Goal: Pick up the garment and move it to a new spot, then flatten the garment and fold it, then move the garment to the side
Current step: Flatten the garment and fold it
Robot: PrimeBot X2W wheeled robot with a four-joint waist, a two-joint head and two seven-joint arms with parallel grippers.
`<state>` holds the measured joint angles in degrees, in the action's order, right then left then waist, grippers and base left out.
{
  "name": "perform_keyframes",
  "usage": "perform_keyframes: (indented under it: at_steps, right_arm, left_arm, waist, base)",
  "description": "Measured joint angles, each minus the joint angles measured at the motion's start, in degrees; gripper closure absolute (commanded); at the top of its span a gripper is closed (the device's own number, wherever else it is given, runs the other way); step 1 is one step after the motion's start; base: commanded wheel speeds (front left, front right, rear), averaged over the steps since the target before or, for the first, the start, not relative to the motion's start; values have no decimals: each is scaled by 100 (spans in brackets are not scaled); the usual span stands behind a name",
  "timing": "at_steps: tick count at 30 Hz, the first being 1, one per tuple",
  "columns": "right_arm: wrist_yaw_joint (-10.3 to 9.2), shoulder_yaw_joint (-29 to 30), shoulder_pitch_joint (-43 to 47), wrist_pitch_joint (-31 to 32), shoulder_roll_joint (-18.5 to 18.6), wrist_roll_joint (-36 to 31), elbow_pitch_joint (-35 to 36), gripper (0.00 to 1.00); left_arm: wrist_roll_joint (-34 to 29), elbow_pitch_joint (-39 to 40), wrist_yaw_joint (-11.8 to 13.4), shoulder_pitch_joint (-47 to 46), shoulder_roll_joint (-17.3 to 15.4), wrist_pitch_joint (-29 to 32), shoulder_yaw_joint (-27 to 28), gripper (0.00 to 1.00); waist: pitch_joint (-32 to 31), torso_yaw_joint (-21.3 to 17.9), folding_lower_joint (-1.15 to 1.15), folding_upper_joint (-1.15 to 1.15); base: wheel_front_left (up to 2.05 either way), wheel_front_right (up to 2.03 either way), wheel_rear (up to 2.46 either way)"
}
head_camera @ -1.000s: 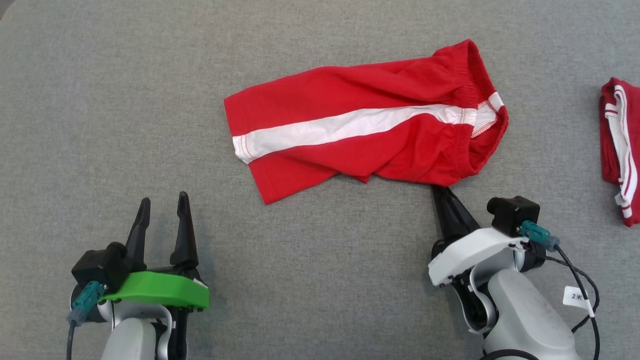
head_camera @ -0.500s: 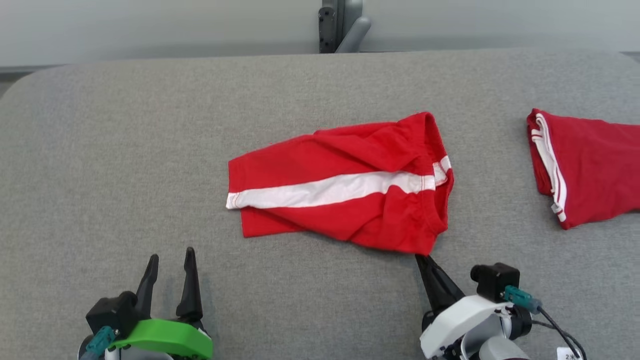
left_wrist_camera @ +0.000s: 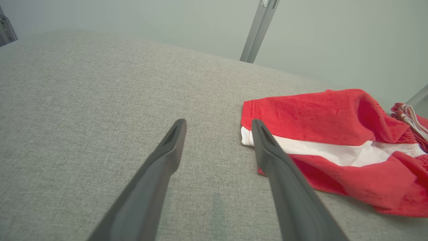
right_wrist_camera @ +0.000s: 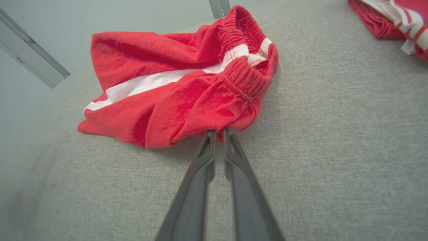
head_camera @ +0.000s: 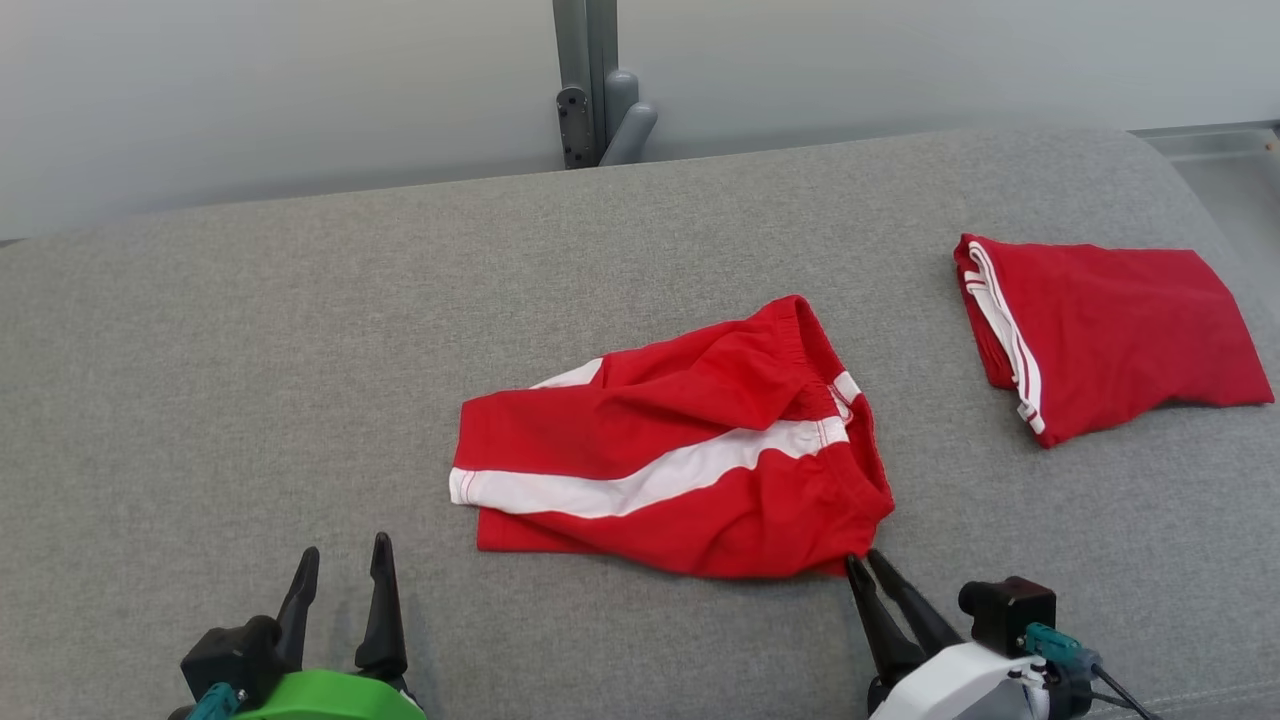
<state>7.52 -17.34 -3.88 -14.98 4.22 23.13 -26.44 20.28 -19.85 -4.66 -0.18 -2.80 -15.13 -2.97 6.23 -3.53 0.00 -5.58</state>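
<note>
Looking from the head, we see the garment (head_camera: pixel 680 470) crumpled on the counter (head_camera: pixel 250 350), not flat or folded yet; the left wrist shows our left gripper (left_wrist_camera: pixel 218 123) spread wide, holding nothing; the right wrist shows our right gripper (right_wrist_camera: pixel 217 132) a crack apart at the waistband, and we cannot tell if it holds.

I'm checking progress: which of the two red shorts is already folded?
The red shorts at the far right, a neat flat packet. The middle pair, beside the right gripper, lies rumpled with its waistband gaping.
</note>
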Motion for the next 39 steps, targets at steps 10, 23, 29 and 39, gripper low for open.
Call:
perform_keyframes:
  at_steps: [10, 23, 29, 39]
  right_arm:
    - [0, 891, -17, 0, 46, -872, 721, 0]
    - [0, 1258, -161, 0, -122, -1452, 1303, 0]
    - [0, 1243, -106, 0, -135, -1500, 1282, 0]
    - [0, 1099, -304, 0, -146, -1516, 1105, 0]
  left_arm:
    - [-190, 162, 114, -93, -2, 0, 97, 0]
    - [-760, 621, 318, -149, 0, 0, 104, 0]
    - [-792, 631, 350, -92, -1, 0, 49, 0]
    - [-511, 189, 188, -350, -1, 0, -198, 0]
  waist:
    - [48, 35, 0, 0]
    - [-87, -5, 0, 0]
    - [-89, 38, 0, 0]
    - [290, 48, 0, 0]
  base:
    - [0, 0, 0]
    - [0, 0, 0]
    - [0, 0, 0]
    - [0, 0, 0]
